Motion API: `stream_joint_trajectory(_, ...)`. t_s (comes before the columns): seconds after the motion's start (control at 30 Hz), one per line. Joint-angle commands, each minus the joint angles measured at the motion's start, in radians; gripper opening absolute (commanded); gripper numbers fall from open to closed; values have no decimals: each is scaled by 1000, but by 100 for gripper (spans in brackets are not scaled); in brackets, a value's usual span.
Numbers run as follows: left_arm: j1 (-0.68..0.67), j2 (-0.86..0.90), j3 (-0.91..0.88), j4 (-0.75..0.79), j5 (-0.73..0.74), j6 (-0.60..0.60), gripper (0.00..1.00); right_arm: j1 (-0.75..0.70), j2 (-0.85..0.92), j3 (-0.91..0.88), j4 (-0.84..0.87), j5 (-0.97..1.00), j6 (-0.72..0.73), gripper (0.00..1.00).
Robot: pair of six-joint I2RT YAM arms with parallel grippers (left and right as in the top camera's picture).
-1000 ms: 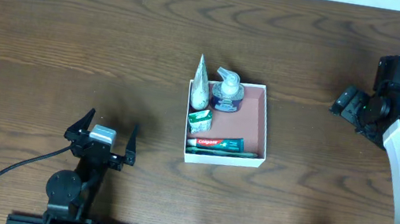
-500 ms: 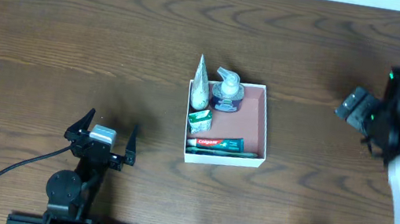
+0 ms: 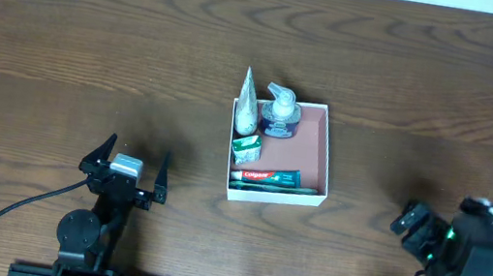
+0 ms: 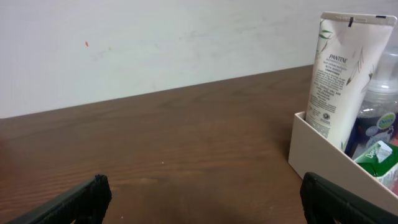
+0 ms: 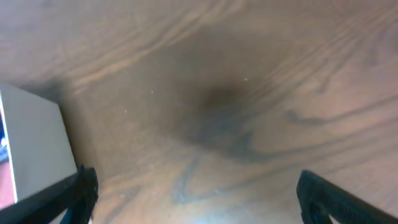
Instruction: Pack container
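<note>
Light, thin-walled container [image 3: 311, 153], forward-right of the spread-fingered left gripper [image 3: 138, 153] and forward-left of the spread-fingered right gripper [image 5: 196, 190], likely flexes; pinch its bare wall.

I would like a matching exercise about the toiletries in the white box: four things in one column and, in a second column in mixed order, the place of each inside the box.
Inside the container, seen from overhead:

Column 1
1. white tube
2. pump bottle
3. small green packet
4. toothpaste

Column 2
A. lying along the near wall
B. standing in the far left corner
C. at the far wall, right of the tube
D. by the left wall, between tube and toothpaste

Pairs: 1-B, 2-C, 3-D, 4-A
</note>
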Motion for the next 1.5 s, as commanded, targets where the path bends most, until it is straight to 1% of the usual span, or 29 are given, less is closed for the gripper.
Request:
stream_joint_trajectory(0.0,5,-5,-18,-32,8,-8,98,3,-124,-115,153,-83,-80,99)
stream_joint_trajectory(0.03,5,-5,-18,-32,8,-8,98,3,-151,-146,208,-124,-125,99)
stream_joint_trajectory(0.1,5,-5,-18,-32,8,-8,98,-3,-224,-237,370,-263,-274,99)
stream_joint_trajectory(0.2,5,-5,-18,-32,8,-8,98,-13,-277,-317,492,-364,-369,99)
stream_joint_trajectory(0.5,5,-5,-18,-32,8,-8,98,-21,-360,-496,748,-366,-377,99)
stream_joint_trajectory(0.73,5,-5,-18,-32,8,-8,98,-21,-452,-546,779,-367,-366,99)
stream_joint_trajectory(1.47,5,-5,-18,-32,8,-8,98,-21,-451,-546,779,-362,-370,99)
